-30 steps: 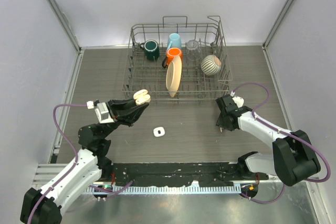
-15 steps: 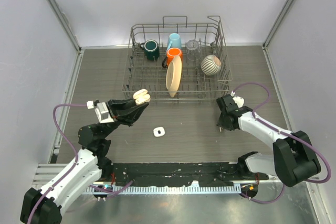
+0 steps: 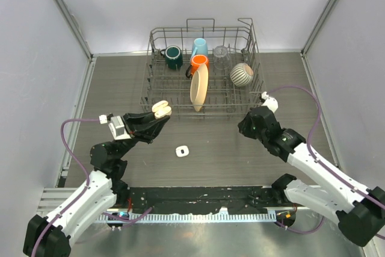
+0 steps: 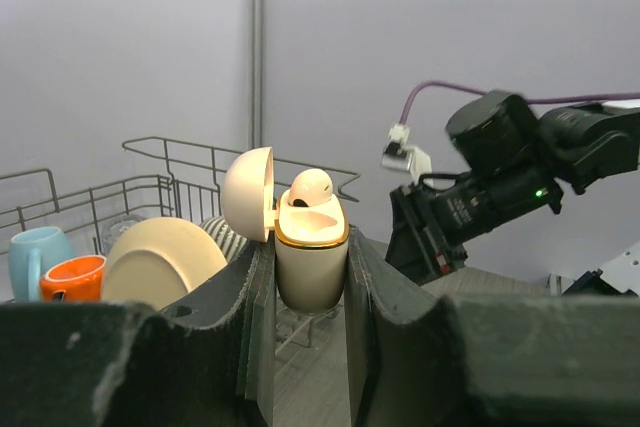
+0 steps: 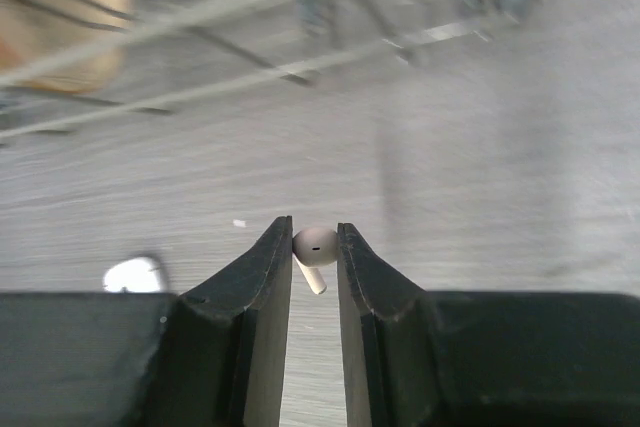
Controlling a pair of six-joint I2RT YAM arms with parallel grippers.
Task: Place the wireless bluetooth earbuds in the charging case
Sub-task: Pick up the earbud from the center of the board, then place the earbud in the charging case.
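Note:
My left gripper (image 3: 161, 113) (image 4: 308, 243) is shut on the cream charging case (image 4: 310, 269) (image 3: 160, 109) and holds it upright above the table's left half. The case's lid (image 4: 247, 194) stands open. One white earbud (image 4: 311, 187) sits in the case's right-hand socket. My right gripper (image 3: 243, 126) (image 5: 314, 236) is shut on another white earbud (image 5: 316, 245), pinched by its head at the fingertips with the stem hanging down, above the table. In the left wrist view the right arm (image 4: 500, 182) is to the right of the case, apart from it.
A small white rounded-square object (image 3: 182, 150) (image 5: 135, 274) lies on the table between the arms. A wire dish rack (image 3: 157, 97) at the back holds a green mug (image 3: 174, 57), blue mug (image 3: 200, 47), orange mug (image 3: 200, 61), a cream plate (image 3: 199, 85) and a striped bowl (image 3: 242, 74).
The right gripper has shut on an earbud, risen from the table at the right and swung left toward the middle. The left arm and case have held still.

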